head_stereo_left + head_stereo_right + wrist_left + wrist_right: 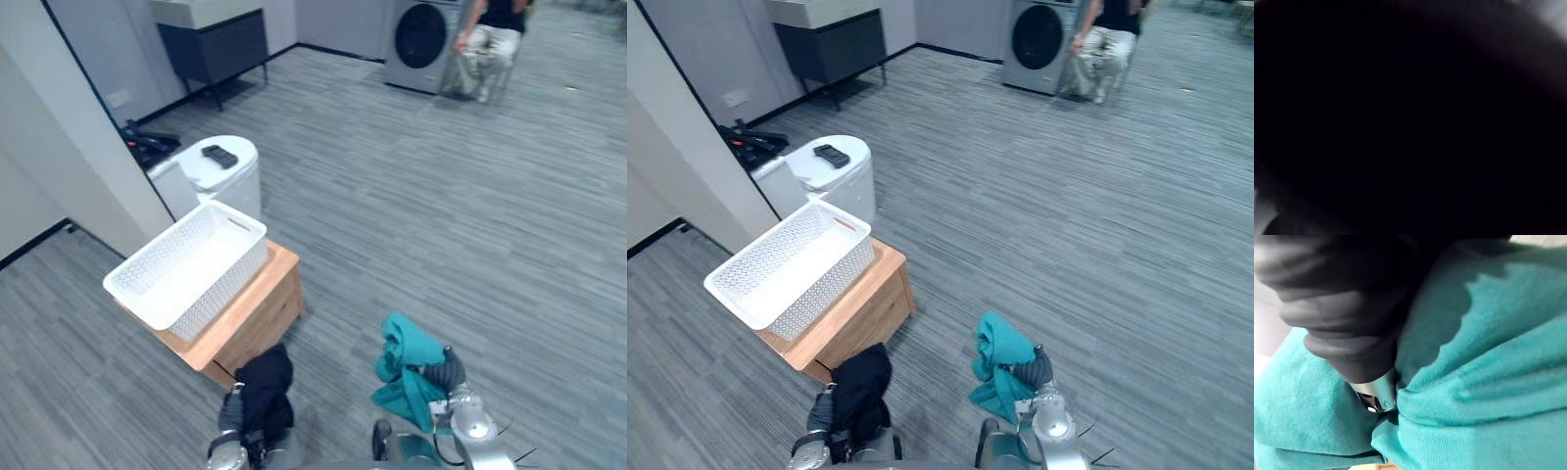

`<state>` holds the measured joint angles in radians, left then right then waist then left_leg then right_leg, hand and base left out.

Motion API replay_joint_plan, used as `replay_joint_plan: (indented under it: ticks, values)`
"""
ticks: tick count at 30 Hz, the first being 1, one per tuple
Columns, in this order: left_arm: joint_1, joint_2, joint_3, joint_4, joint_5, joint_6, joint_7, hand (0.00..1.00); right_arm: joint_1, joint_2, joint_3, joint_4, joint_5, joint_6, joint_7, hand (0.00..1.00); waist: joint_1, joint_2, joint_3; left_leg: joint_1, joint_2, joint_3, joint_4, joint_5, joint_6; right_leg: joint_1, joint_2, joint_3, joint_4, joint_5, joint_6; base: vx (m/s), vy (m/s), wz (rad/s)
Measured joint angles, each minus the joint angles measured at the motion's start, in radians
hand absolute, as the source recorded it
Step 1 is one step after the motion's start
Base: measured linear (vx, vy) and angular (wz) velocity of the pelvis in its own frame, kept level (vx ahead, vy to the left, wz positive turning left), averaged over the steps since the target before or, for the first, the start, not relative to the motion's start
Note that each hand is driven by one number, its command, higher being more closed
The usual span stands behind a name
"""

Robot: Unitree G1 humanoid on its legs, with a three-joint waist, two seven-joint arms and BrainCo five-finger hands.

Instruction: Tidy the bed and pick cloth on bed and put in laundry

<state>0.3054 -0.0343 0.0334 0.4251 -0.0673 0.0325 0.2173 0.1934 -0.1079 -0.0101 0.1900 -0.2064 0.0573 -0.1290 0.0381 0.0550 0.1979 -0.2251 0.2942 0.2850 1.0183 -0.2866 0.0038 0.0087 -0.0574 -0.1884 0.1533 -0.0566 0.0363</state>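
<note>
A black cloth point(266, 387) hangs bunched over my left hand point(231, 411) at the bottom of the view, just in front of the wooden table; the same cloth point(1400, 117) darkens the left wrist view. My right hand point(446, 373) holds a teal cloth point(407, 357) up off the floor at the lower right. In the right wrist view a silver finger point(1376, 394) is buried in the folds of the teal cloth point(1488, 357). A white woven laundry basket point(225, 289) stands empty on a low wooden table point(265, 304), up and to the left of both hands.
A white toilet point(230, 181) with a black remote point(219, 156) on top stands behind the basket. A grey wall point(78, 127) runs along the left. Far off are a dark cabinet point(211, 44), a washing machine point(421, 39) and a seated person point(490, 44).
</note>
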Motion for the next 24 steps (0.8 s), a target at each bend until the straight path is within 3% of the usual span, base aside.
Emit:
replay_joint_plan:
  ticks: [3,5,6,7,8,9,10,11,12,14,16,17,18,19,20,21,22,24]
  values:
    - [-0.002,0.0,0.0,-0.045,0.002,-0.009,-0.003,1.0,-0.038,-0.008,-0.031,-0.001,0.0,-0.007,0.002,1.0,0.004,-0.002,-0.005,-0.022,-0.037,0.172,-0.272,0.003,-0.013,0.071,-0.014,-0.073,-0.068,-0.014,-0.009,0.37,-0.161,0.68]
    - [-0.007,0.0,0.0,-0.067,0.008,-0.018,-0.006,1.0,-0.055,-0.03,-0.038,0.0,-0.003,-0.008,0.003,1.0,0.003,0.001,-0.01,0.008,-0.07,0.371,-0.505,0.022,-0.025,0.126,-0.014,-0.153,-0.103,-0.025,0.012,0.44,-0.104,1.08]
    - [-0.008,0.0,0.0,-0.071,0.019,-0.018,-0.007,1.0,-0.06,-0.031,-0.05,-0.001,-0.007,-0.008,0.004,1.0,0.004,0.001,-0.012,0.035,-0.09,0.472,-0.605,0.036,-0.007,0.155,-0.012,-0.197,-0.109,-0.041,0.036,0.41,-0.043,1.02]
    - [-0.006,0.0,0.002,-0.07,0.024,-0.016,-0.012,1.0,-0.06,-0.03,-0.051,0.0,-0.012,-0.008,0.003,1.0,0.005,0.0,-0.015,0.061,-0.107,0.517,-0.655,0.078,0.067,0.181,-0.016,-0.236,-0.084,-0.066,0.068,0.41,-0.02,0.97]
    - [0.0,-0.002,0.002,-0.07,0.028,-0.014,-0.018,1.0,-0.057,-0.03,-0.051,0.0,-0.015,-0.008,0.004,1.0,0.002,0.003,-0.018,0.079,-0.123,0.522,-0.681,0.09,0.085,0.18,-0.025,-0.256,-0.02,-0.087,0.092,0.41,0.064,0.93]
    - [0.002,-0.001,0.008,-0.068,0.039,-0.009,-0.022,1.0,-0.05,-0.018,-0.052,0.0,-0.027,-0.007,0.006,1.0,-0.004,0.003,-0.021,0.123,-0.156,0.5,-0.737,0.094,0.133,0.143,-0.078,-0.279,0.17,-0.119,0.104,0.44,0.118,1.02]
    - [0.004,0.001,0.012,-0.07,0.042,-0.007,-0.021,1.0,-0.044,-0.006,-0.053,0.0,-0.036,-0.007,0.012,1.0,-0.023,-0.014,-0.022,0.184,-0.205,0.447,-0.801,0.107,0.145,0.059,-0.156,-0.292,0.465,-0.094,0.074,0.44,0.127,1.24]
    - [0.004,0.01,0.012,-0.069,0.042,-0.006,-0.021,1.0,-0.043,0.013,-0.059,0.0,-0.041,-0.007,0.017,1.0,-0.032,-0.028,-0.025,0.203,-0.224,0.417,-0.811,0.113,0.158,0.002,-0.196,-0.267,0.618,-0.084,0.046,0.47,0.077,1.44]
    - [-0.003,0.027,0.006,-0.069,0.043,0.002,-0.021,1.0,-0.043,0.04,-0.06,0.0,-0.041,-0.007,0.023,1.0,-0.054,-0.041,-0.028,0.226,-0.235,0.368,-0.81,0.106,0.162,-0.058,-0.21,-0.209,0.724,-0.119,0.044,0.49,0.02,1.66]
    - [-0.025,0.04,-0.002,-0.067,0.05,0.003,-0.021,1.0,-0.051,0.066,-0.06,-0.004,-0.041,-0.007,0.025,1.0,-0.065,-0.041,-0.027,0.268,-0.243,0.287,-0.825,0.106,0.162,-0.119,-0.175,-0.127,0.662,-0.17,0.046,0.48,-0.031,1.44]
    - [-0.05,0.054,-0.01,-0.062,0.063,-0.001,-0.02,1.0,-0.045,0.071,-0.06,-0.071,-0.04,-0.009,0.024,1.0,-0.081,-0.032,-0.026,0.298,-0.25,0.193,-0.848,0.099,0.13,-0.158,-0.08,0.061,0.349,-0.165,0.068,0.43,-0.136,1.33]
    - [-0.055,0.067,-0.022,-0.057,0.063,-0.002,-0.02,1.0,-0.041,0.069,-0.061,-0.101,-0.039,-0.01,0.022,1.0,-0.083,-0.037,-0.028,0.307,-0.262,0.169,-0.859,0.094,0.118,-0.16,-0.062,0.12,0.246,-0.143,0.086,0.31,-0.137,1.19]
    - [-0.061,0.081,-0.034,-0.048,0.063,-0.003,-0.02,1.0,-0.037,0.068,-0.062,-0.124,-0.039,-0.012,0.021,1.0,-0.083,-0.047,-0.034,0.314,-0.276,0.147,-0.866,0.09,0.106,-0.168,-0.054,0.17,0.158,-0.112,0.095,0.24,-0.127,0.87]
    - [-0.065,0.094,-0.043,-0.038,0.066,-0.004,-0.021,1.0,-0.036,0.068,-0.063,-0.147,-0.038,-0.013,0.016,1.0,-0.084,-0.062,-0.042,0.32,-0.294,0.126,-0.865,0.085,0.095,-0.172,-0.051,0.213,0.071,-0.034,0.104,0.3,-0.181,0.94]
    - [-0.056,0.113,-0.05,-0.031,0.077,-0.009,-0.021,1.0,-0.031,0.071,-0.063,-0.182,-0.037,-0.014,0.01,1.0,-0.083,-0.105,-0.052,0.346,-0.334,0.104,-0.863,0.07,0.068,-0.175,-0.06,0.252,0.02,0.179,0.077,0.35,-0.246,0.78]
    - [-0.054,0.105,-0.048,-0.003,0.081,-0.009,-0.022,1.0,-0.039,0.042,-0.061,-0.191,-0.031,-0.016,0.003,1.0,-0.073,-0.088,-0.06,0.356,-0.33,0.081,-0.863,0.057,0.052,-0.162,-0.057,0.24,0.03,0.148,0.093,0.29,-0.199,0.55]
    - [-0.034,0.086,-0.047,-0.002,0.082,-0.012,-0.022,1.0,-0.047,0.017,-0.061,-0.218,-0.03,-0.017,0.0,1.0,-0.071,-0.058,-0.078,0.349,-0.301,0.073,-0.86,0.046,0.036,-0.136,-0.045,0.228,-0.027,0.169,0.078,0.22,-0.123,0.21]
    - [-0.025,0.075,-0.039,-0.002,0.083,-0.021,-0.022,1.0,-0.065,-0.009,-0.057,-0.303,-0.028,-0.038,-0.001,1.0,-0.065,-0.045,-0.086,0.347,-0.281,0.073,-0.858,0.033,0.021,-0.092,-0.029,0.218,-0.135,0.186,0.07,0.28,-0.115,-0.01]
